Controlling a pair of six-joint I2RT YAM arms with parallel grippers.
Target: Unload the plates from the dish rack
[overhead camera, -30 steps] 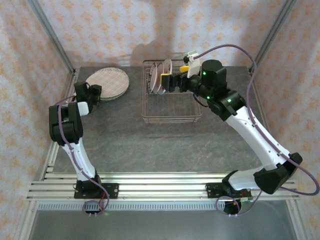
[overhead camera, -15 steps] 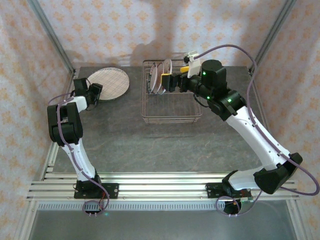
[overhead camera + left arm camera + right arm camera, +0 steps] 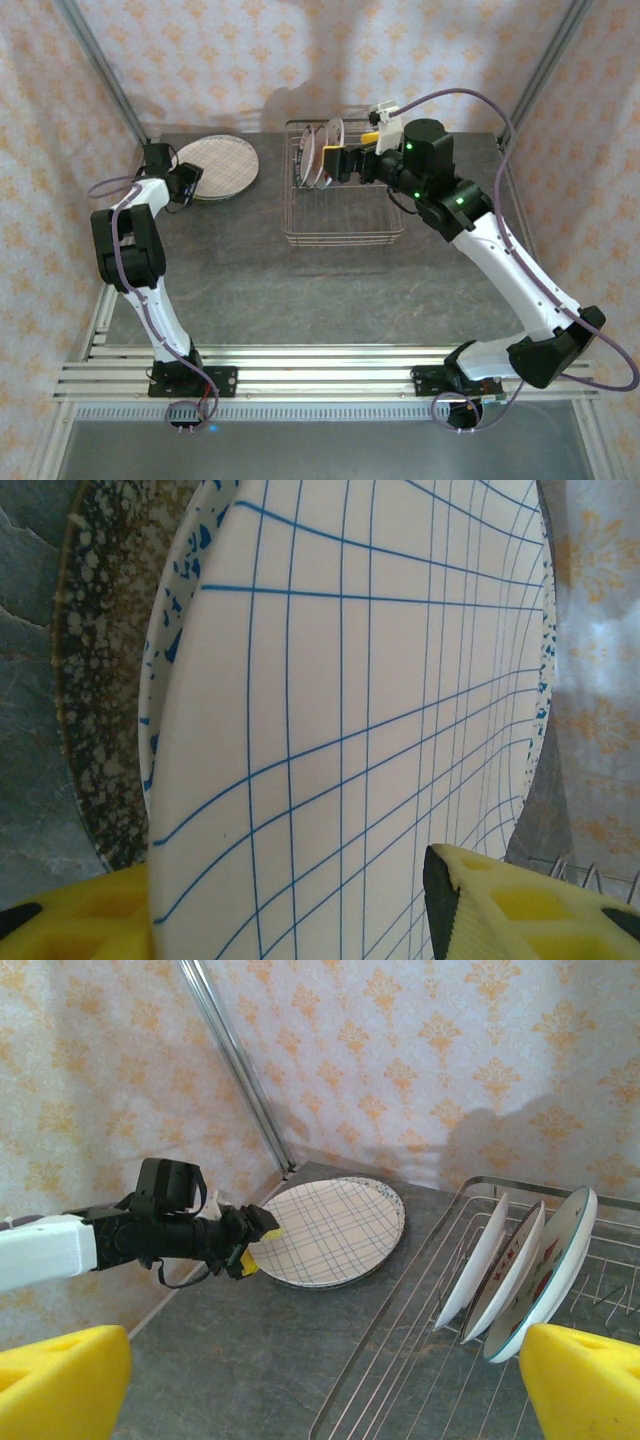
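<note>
A beige plaid plate (image 3: 216, 165) lies flat on top of a stack at the back left of the table; it also shows as the plaid plate (image 3: 332, 1230) and, close up, the plaid plate (image 3: 400, 680), with a brown speckled plate (image 3: 100, 680) under it. My left gripper (image 3: 189, 181) straddles the near rim, jaws open, one finger above and one below. The left gripper (image 3: 250, 1250) looks the same from the right wrist. Three plates (image 3: 510, 1270) stand on edge in the wire dish rack (image 3: 345, 243). My right gripper (image 3: 333, 162) hovers wide open beside them, holding nothing.
The rack (image 3: 400, 1360) sits at the back centre, its right and front slots free of dishes. Patterned walls and metal frame posts (image 3: 235, 1065) close in the back and sides. Bare grey tabletop (image 3: 300, 290) stretches between the stack, the rack and the arm bases.
The left gripper has shifted back and left along the plate stack, the plaid plate has settled flat, and its jaws have widened. The right arm has stayed still.
</note>
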